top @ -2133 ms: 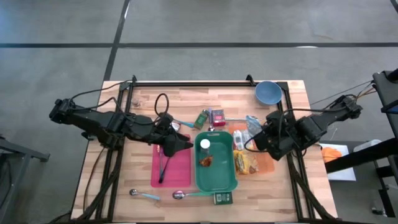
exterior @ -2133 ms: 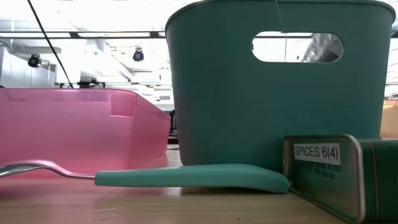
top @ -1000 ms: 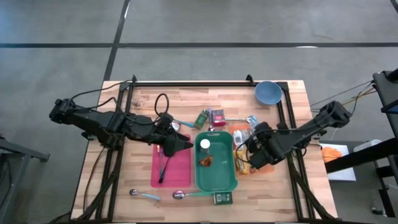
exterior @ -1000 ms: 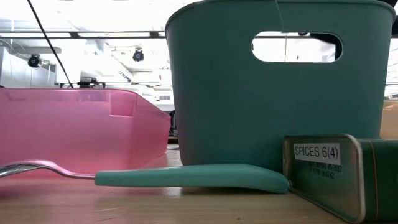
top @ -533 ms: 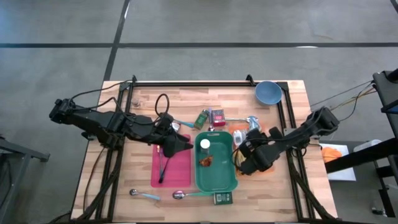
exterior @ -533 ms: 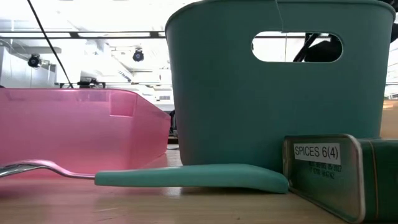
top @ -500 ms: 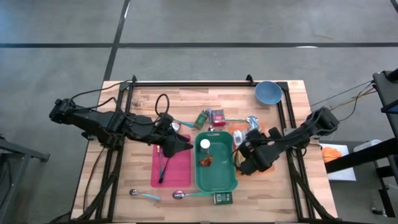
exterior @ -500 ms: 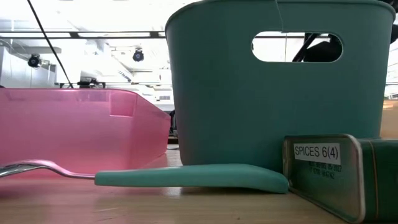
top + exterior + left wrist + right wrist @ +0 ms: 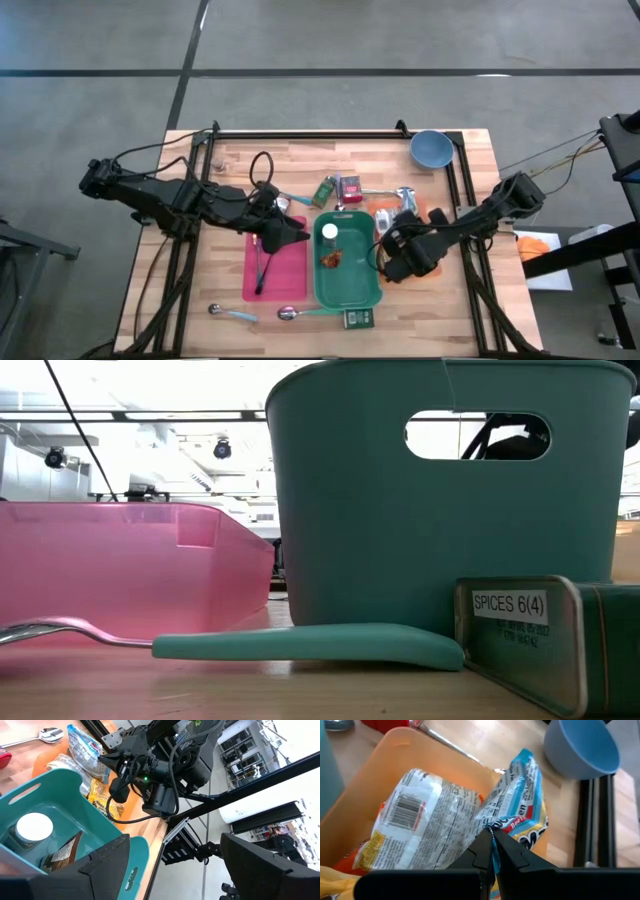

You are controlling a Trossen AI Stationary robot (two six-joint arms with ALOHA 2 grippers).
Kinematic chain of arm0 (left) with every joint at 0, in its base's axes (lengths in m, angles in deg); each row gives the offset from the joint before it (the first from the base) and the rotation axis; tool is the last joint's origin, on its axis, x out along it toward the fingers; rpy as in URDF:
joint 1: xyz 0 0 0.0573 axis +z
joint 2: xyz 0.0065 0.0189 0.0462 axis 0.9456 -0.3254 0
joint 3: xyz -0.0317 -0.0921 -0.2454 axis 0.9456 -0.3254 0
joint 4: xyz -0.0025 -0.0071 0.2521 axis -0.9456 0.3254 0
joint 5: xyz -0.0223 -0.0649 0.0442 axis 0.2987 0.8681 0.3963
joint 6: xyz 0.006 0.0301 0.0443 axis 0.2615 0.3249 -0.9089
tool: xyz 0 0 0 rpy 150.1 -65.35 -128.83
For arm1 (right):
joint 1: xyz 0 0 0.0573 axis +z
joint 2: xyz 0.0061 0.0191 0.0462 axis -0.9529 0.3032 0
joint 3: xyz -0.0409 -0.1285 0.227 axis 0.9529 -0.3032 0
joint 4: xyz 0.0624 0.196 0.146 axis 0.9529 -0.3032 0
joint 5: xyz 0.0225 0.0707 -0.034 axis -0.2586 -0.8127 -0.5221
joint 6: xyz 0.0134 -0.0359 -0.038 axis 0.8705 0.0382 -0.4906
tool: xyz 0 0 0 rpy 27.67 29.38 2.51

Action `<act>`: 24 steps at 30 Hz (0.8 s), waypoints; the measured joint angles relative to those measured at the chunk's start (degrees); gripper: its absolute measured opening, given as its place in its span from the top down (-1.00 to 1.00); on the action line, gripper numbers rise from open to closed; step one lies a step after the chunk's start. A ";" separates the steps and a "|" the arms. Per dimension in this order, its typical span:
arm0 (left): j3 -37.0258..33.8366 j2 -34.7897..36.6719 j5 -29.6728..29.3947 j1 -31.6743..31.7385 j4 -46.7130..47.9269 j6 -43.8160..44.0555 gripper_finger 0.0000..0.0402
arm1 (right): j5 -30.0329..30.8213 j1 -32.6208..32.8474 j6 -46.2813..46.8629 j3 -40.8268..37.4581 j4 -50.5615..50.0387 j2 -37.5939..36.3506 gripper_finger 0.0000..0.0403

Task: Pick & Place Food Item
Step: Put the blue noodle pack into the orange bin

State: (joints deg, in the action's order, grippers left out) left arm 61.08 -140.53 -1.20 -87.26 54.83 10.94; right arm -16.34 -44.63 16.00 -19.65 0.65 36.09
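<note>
An orange tray (image 9: 380, 760) at the table's right holds food packets. One is white and orange with a barcode (image 9: 420, 830); another is blue and white (image 9: 522, 805). My right gripper (image 9: 492, 842) is down in this tray, shut on the blue-and-white packet. Left of the tray stands a teal bin (image 9: 347, 290) holding a jar (image 9: 329, 232) and a brown packet (image 9: 331, 258). My left gripper (image 9: 290, 232) hangs open and empty over the pink tray (image 9: 280, 270), beside the bin's left rim. My right gripper pinches the blue-and-white packet's crinkled edge (image 9: 492, 826) between its two fingertips. The fingers slant down from the table's right side. The foil gathers into creases at the fingertips, and the rest of the packet lies in the orange tray against the barcode packet.
A blue bowl (image 9: 431, 149) sits at the far right corner. Small tins and a red item (image 9: 338, 187) stand beyond the bin. A spice tin (image 9: 520, 630) and a teal-handled spoon (image 9: 310, 645) lie along the near edge. A yellow packet (image 9: 107, 805) lies in the orange tray, on the side near the bin.
My right gripper has come down and toward the teal bin over the orange tray, staying shut. In the low view its arm now shows through the bin's handle hole.
</note>
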 joint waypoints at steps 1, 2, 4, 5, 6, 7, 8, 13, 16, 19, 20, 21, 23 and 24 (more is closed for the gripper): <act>0.00 0.00 0.00 -0.06 0.00 0.00 -0.55 | -0.10 0.00 0.00 -0.31 0.80 0.00 0.96; 0.00 0.00 0.00 -0.08 0.00 0.00 -0.55 | -0.41 0.02 0.00 -0.59 1.56 0.00 0.96; 0.00 0.00 0.02 -0.16 0.02 0.00 -0.55 | -1.62 0.01 -0.43 -1.10 3.25 0.00 0.96; 0.00 0.00 0.02 -0.17 0.07 0.00 -0.55 | -2.26 0.01 -1.27 -1.29 3.73 0.00 0.96; 0.01 0.00 0.02 -0.22 0.16 0.00 -0.55 | -2.72 0.02 -2.28 -1.37 3.92 0.00 0.96; 0.00 0.00 0.02 -0.22 0.22 0.00 -0.55 | -2.87 0.02 -3.02 -1.37 4.02 0.00 0.96; 0.00 0.00 0.02 -0.22 0.22 0.00 -0.55 | -3.02 0.02 -3.85 -1.35 4.06 0.00 0.96; 0.00 -0.01 0.21 -0.24 0.22 0.02 -0.55 | -3.18 0.13 -6.44 -0.66 4.02 -0.56 0.85; 0.00 0.00 0.38 -0.26 0.22 0.02 -0.55 | -3.17 0.12 -6.69 -0.65 4.03 -0.89 0.66; 0.00 0.00 0.42 -0.26 0.22 0.02 -0.55 | -3.17 0.11 -6.93 -0.65 4.01 -1.45 0.42; 0.00 0.00 0.42 -0.26 0.22 0.02 -0.55 | -3.17 0.11 -6.83 -0.65 4.03 -1.66 0.34; 0.00 0.00 0.42 -0.26 0.22 0.02 -0.55 | -3.15 0.11 -6.86 -0.63 4.03 -1.97 0.28; 0.00 0.00 0.42 -0.26 0.25 0.02 -0.55 | -3.15 0.11 -6.88 -0.50 4.01 -2.82 0.15; 0.00 0.00 0.43 -0.26 0.28 0.02 -0.55 | -3.15 0.12 -6.89 -0.42 4.02 -3.44 0.10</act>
State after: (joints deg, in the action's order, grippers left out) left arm 61.08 -140.53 -0.77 -87.52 55.12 10.97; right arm -19.49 -44.51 9.11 -20.07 4.68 32.65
